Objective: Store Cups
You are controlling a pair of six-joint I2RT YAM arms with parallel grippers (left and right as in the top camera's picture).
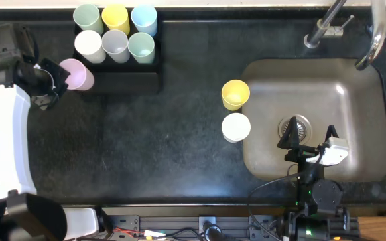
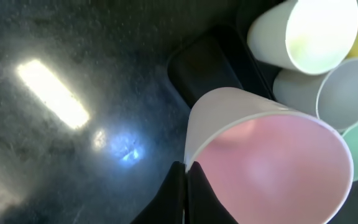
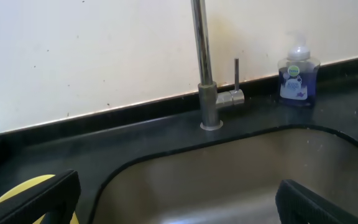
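Observation:
My left gripper is shut on the rim of a pink cup, which hangs tilted just left of the black cup rack. In the left wrist view the fingers pinch the pink cup at its rim, beside the rack's corner. The rack holds several cups, among them white, grey and mint. A yellow cup and a white cup stand upright on the counter by the sink's left edge. My right gripper hangs open over the sink.
The faucet rises behind the sink, with a blue soap bottle near the wall. The yellow cup's rim peeks in beside my right gripper's left finger. The dark counter between rack and sink is bare.

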